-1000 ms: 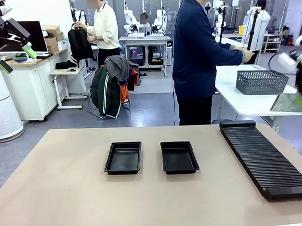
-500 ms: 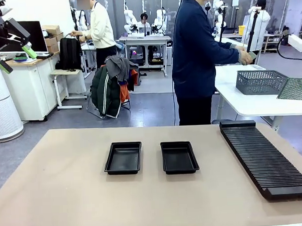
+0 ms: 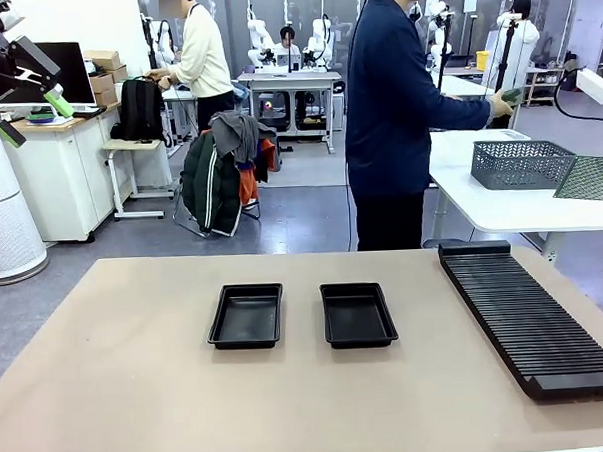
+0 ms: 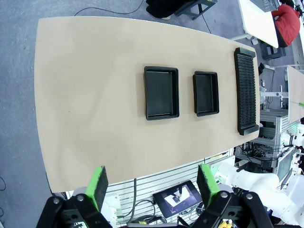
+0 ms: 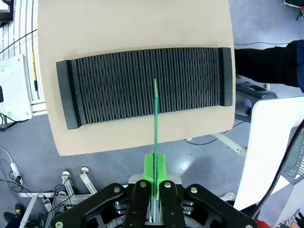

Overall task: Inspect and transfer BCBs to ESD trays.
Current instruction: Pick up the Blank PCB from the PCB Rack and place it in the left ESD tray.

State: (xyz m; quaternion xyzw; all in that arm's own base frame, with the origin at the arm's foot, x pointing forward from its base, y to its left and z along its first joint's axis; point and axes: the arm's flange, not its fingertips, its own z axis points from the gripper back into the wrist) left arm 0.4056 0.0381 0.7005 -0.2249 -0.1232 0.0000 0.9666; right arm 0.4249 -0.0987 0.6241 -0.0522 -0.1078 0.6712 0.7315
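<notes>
1. The right gripper (image 5: 155, 164) has its green pads pressed together on one end of a thin, flat, pale grey-green rectangular board (image 5: 155, 118). In the right wrist view the board shows edge-on, with its long axis running straight out from the fingers.
2. In the front view that board (image 3: 588, 178) hangs high at the right side, above and well apart from the long black ribbed plastic rack (image 3: 531, 316). Seen from the wrist, its plane lines up with the rack's slots.
3. Two shallow black plastic trays with raised rims sit side by side at the middle of the tan tabletop (image 3: 139, 393), both bare: the right-hand tray (image 3: 357, 315) and the left-hand tray (image 3: 245, 316).
4. Both trays lie to the robot's left of the held board. The right-hand tray is the nearer one, sitting between the rack and the left-hand tray.
5. Each tray's long axis runs from the robot toward the person, so the board probably has to be tipped flat and turned that way before it goes down.
6. The left gripper (image 3: 34, 118) is raised at the far left with its jaws spread wide, holding nothing. It is well apart from the board, so the right arm looks better placed for the transfer.
</notes>
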